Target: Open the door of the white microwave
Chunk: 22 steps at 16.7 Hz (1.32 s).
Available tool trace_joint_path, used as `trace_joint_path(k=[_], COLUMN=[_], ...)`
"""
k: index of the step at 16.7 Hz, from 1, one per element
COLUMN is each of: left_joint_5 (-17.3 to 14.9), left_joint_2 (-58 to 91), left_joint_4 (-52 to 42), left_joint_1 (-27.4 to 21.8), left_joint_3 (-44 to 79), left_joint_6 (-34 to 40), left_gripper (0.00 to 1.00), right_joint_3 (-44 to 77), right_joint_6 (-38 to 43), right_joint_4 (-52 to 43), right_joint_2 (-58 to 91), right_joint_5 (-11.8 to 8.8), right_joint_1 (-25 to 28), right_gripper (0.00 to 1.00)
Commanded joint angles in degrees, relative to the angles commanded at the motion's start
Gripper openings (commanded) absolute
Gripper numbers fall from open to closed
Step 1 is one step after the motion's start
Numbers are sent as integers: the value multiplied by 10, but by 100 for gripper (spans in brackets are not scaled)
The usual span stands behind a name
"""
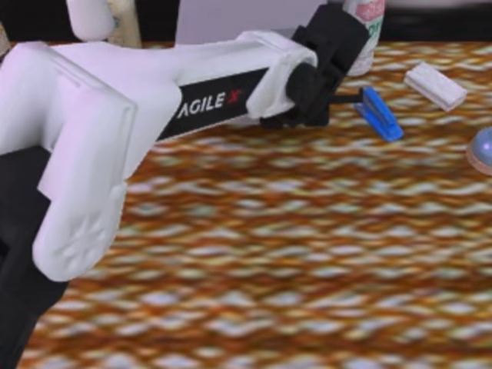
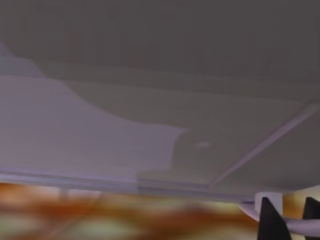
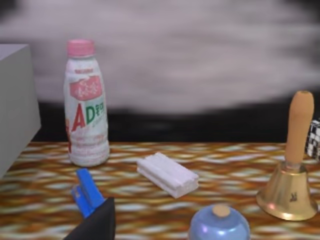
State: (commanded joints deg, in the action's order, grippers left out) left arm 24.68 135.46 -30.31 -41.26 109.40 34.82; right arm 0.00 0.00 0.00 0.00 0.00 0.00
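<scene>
My left gripper (image 1: 323,104) sits at the white microwave (image 1: 246,19), finger state unclear, probably near the door (image 2: 150,100); could slip off and knock the blue stapler (image 1: 379,112).

One microwave (image 1: 246,19), one bottle (image 3: 86,105), one blue stapler (image 1: 380,113), one white block (image 3: 167,174), two bells (image 3: 292,172).

On the bench (image 3: 240,160) stand a pink-capped bottle (image 3: 86,107), a white block (image 3: 167,174), a blue stapler (image 3: 88,192) and a brass bell (image 3: 292,170).

Orange-and-white mottled table (image 1: 307,254); behind it, seemingly a pale hazy wall (image 3: 200,55)
</scene>
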Motion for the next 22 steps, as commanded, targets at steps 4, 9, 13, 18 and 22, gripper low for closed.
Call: trace_joint_path(k=[4, 9, 13, 18, 22], left_joint_5=[-7, -14, -14, -14, -14], left_joint_2=[-4, -23, -23, -23, -23], left_joint_4=[9, 29, 29, 29, 29], left_joint_1=[-2, 1, 1, 1, 1], left_joint_3=[-14, -43, -43, -43, -43], left_joint_6=[-6, -24, -24, -24, -24], left_gripper=[0, 0, 0, 0, 0], right_joint_3=[0, 0, 0, 0, 0], right_joint_6=[0, 0, 0, 0, 0], right_joint_4=[0, 0, 0, 0, 0], right_joint_2=[0, 0, 0, 0, 0], right_joint_5=[0, 0, 0, 0, 0], right_joint_1=[0, 0, 0, 0, 0], right_gripper=[100, 100, 100, 100, 100])
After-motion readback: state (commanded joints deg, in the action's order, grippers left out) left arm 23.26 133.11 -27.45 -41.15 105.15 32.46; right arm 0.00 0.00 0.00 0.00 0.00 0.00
